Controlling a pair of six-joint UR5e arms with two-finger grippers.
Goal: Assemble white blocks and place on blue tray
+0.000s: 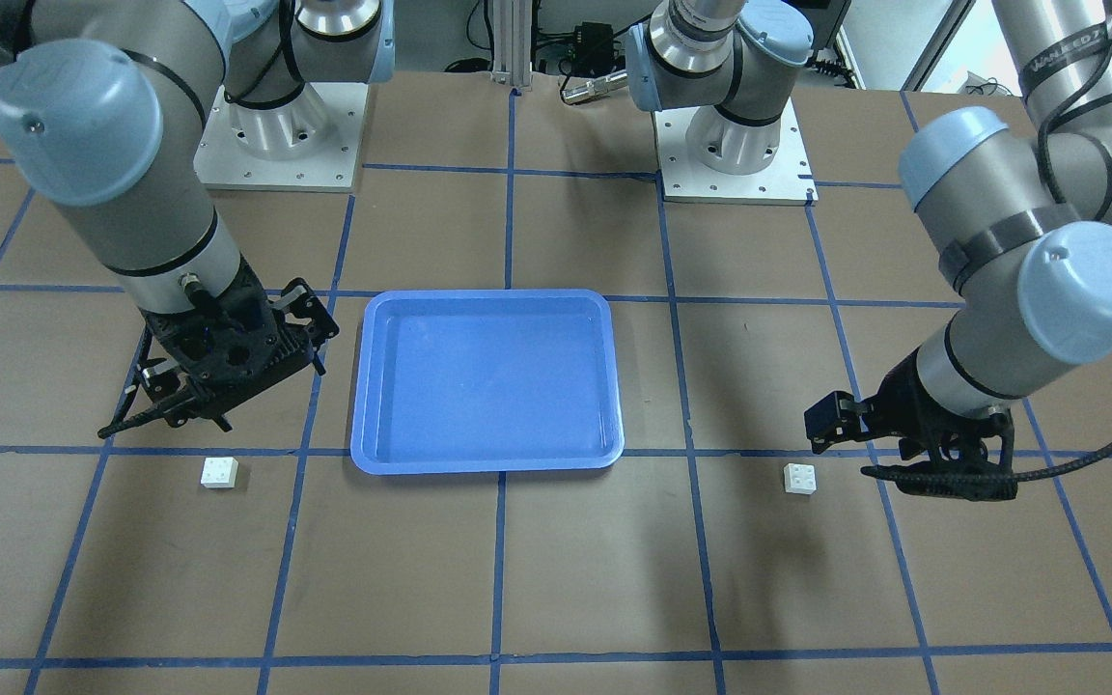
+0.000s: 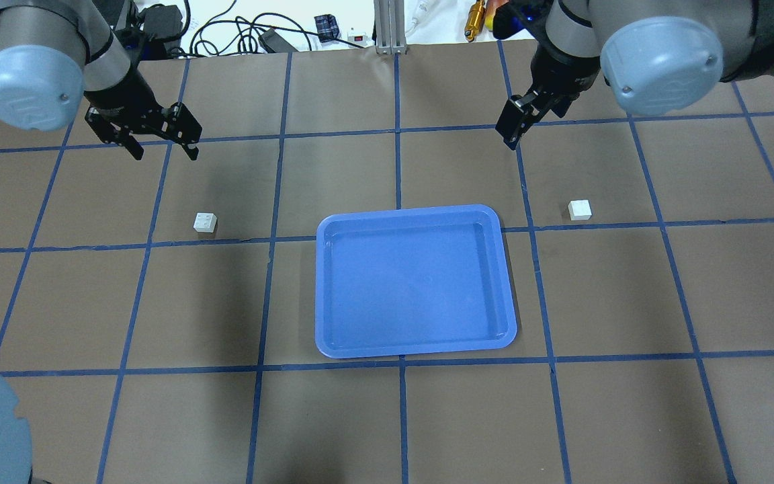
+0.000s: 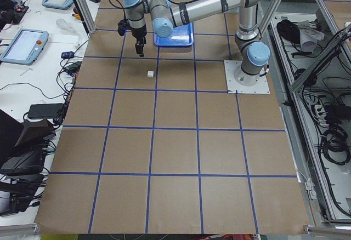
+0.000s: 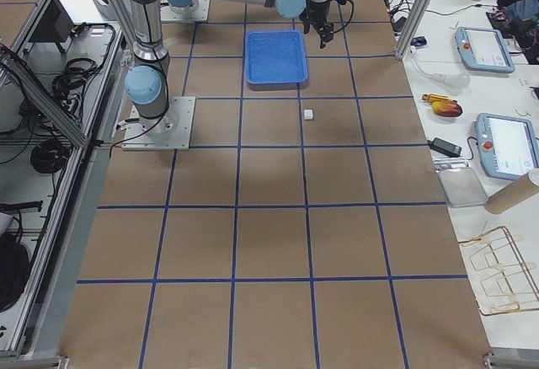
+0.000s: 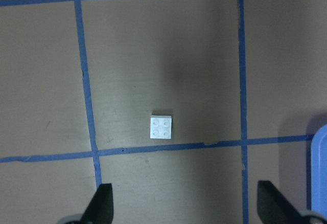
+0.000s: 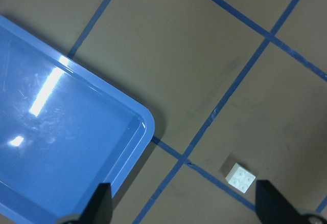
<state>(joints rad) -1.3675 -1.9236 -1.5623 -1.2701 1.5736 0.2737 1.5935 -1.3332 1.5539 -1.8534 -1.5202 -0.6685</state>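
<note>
Hovering Open Over Studded Blocks

Facing the robot, we see the glossy, round-cornered blue tray flanked by the left white block and right white block, both square and four-studded. Wrist views: left gripper and right gripper spread wide, empty.

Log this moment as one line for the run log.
left tool open, empty | right tool open, empty | left white block on table | right white block on table | blue tray empty

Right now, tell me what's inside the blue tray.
Nothing shows inside the blue tray; no part of its floor is covered. The left white block and right white block lie outside it.
</note>
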